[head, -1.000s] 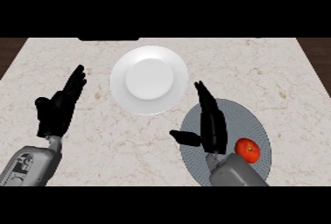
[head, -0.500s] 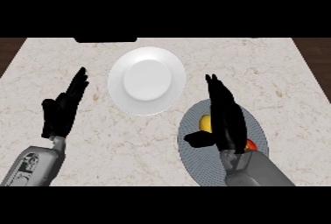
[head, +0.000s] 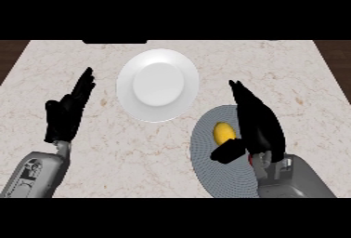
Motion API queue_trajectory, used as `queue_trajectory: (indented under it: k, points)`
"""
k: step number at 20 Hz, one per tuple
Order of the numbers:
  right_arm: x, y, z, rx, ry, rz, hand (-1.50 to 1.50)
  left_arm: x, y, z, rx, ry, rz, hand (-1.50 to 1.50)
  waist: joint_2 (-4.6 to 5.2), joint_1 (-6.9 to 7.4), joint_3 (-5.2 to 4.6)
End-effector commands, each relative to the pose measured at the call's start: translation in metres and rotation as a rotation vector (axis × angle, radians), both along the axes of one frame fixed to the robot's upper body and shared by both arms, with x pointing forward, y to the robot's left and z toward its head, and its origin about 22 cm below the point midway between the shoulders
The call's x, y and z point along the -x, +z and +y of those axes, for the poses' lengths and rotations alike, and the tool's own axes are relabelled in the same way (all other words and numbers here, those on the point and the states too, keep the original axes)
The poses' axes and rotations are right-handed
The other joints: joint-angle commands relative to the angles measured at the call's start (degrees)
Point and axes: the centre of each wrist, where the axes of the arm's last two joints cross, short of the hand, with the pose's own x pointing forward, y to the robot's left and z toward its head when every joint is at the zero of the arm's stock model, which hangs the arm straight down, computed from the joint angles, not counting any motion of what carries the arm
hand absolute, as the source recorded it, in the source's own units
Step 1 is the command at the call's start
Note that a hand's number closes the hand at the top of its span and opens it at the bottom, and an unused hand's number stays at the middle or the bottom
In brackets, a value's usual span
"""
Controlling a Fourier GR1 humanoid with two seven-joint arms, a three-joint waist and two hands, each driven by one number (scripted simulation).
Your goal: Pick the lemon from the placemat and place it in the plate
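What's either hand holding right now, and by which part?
Nothing is held. The right hand is open above the placemat, its thumb beside the lemon, not closed on it. The left hand rests open.

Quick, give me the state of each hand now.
Left hand: open, holding nothing.
Right hand: open, beside the lemon on the placemat, not holding it.

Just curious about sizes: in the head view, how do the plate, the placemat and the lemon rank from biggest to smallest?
1. Plate and placemat: look about alike, and the right hand and forearm cover part of the placemat, so I won't rank them.
2. Lemon: clearly smallest.
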Motion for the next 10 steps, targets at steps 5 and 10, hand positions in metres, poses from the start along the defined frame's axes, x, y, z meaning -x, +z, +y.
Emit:
queue_trajectory:
  k: [5, 10]
  points:
    - [-0.014, 0.01, 0.011, 0.055, -0.056, 0.159, -1.5, 0.0, -0.005, -0.006, 0.013, -0.019, -0.011, 0.0, 0.16, 0.45, 0.03]
    - [-0.027, -0.021, 0.0, 0.093, -0.04, 0.249, -1.5, 0.004, -0.01, 0.01, 0.012, -0.018, -0.003, 0.0, 0.21, 0.71, 0.04]
